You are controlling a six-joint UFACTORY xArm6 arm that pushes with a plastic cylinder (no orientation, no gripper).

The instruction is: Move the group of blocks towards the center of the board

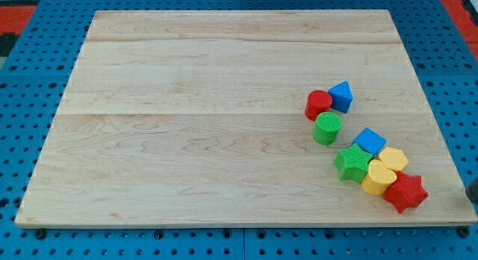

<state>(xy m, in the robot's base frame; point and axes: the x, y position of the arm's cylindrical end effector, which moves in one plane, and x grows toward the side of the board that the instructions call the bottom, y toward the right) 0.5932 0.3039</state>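
Several blocks cluster at the right of the wooden board. A red cylinder touches a blue triangular block, with a green cylinder just below them. Further down the view's right lie a blue cube, a green star, a yellow rounded block, a yellow heart and a red star, packed together. A dark shape at the view's right edge looks like my tip, to the right of the red star and apart from it.
The board lies on a blue perforated table. The board's right edge runs close to the red star. A red strip shows at the view's top corners.
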